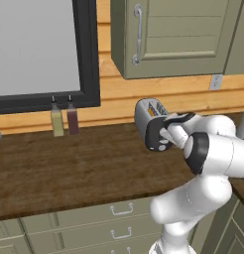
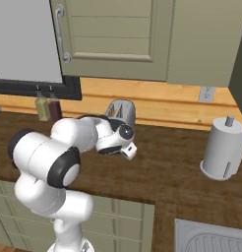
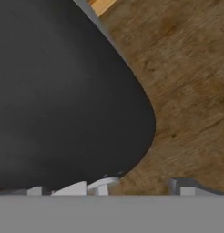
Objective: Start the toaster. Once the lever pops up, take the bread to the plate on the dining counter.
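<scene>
The toaster (image 1: 150, 119) sits on the worktop (image 1: 69, 168), back by the wall. Two bottles (image 1: 64, 119) stand to its left. The paper roll (image 2: 224, 147) stands to its right.

The white arm (image 1: 208, 163) bends forward, its fingers (image 3: 180, 185) spread wide.

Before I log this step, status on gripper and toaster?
Gripper open, holding nothing. Hand close against toaster black end. No bread visible in slot. Nothing blocking.

Toaster (image 1: 146, 115) brushed silvery metal, black end panel matt, perhaps plastic; worktop (image 1: 69, 163) grainy wood.
</scene>
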Robot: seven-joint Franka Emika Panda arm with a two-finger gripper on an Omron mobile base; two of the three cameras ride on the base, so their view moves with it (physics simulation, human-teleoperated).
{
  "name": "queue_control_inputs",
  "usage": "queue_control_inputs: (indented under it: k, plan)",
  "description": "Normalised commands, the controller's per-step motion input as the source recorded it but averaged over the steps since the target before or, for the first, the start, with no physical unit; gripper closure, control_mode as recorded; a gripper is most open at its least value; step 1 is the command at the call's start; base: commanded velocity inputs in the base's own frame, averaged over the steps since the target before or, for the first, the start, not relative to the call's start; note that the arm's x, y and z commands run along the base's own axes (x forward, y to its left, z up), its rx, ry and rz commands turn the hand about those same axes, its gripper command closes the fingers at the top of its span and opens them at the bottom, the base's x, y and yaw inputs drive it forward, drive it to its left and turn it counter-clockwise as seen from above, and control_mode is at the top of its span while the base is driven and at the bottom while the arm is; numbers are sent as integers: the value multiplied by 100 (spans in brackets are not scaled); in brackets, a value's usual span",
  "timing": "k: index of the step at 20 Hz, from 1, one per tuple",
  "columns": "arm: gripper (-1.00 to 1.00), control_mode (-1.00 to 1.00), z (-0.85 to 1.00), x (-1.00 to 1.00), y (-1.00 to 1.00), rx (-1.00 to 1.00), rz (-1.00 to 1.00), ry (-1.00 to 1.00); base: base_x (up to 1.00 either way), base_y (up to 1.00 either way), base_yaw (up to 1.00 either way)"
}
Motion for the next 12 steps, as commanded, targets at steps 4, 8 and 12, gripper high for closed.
queue_control_inputs:
  k: [4,8,12]
  plan:
    - [-100,-100,-38,-15,0,-7,-10,0,0,0,0]
    - [-100,-100,89,-67,0,5,0,0,0,0,0]
    - [-100,-100,100,-46,0,-1,0,0,0,0,0]
